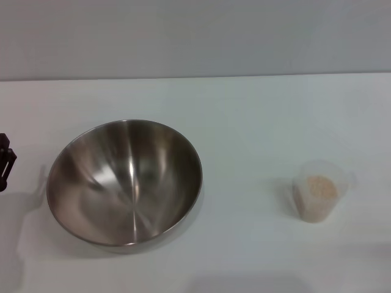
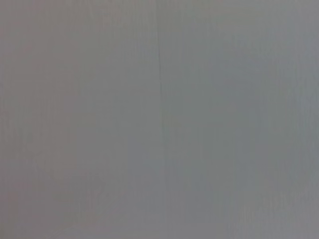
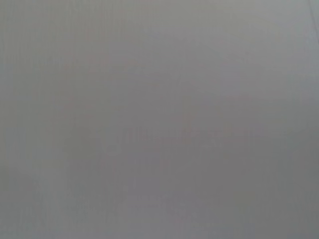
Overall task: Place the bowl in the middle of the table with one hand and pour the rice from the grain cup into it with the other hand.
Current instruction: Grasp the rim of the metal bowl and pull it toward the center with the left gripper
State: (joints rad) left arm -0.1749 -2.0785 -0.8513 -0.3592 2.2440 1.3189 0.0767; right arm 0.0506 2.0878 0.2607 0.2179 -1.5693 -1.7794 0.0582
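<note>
A large polished steel bowl (image 1: 125, 183) rests on the white table (image 1: 244, 116), left of centre in the head view, with nothing inside it. To its right stands the small clear grain cup (image 1: 316, 190), upright and holding beige rice (image 1: 321, 187). At the far left edge a dark part of my left gripper (image 1: 5, 162) shows, a short way left of the bowl and apart from it. My right gripper is out of view. Both wrist views show only plain grey surface.
A grey wall (image 1: 195, 36) rises behind the table's far edge. Bare tabletop lies between the bowl and the cup.
</note>
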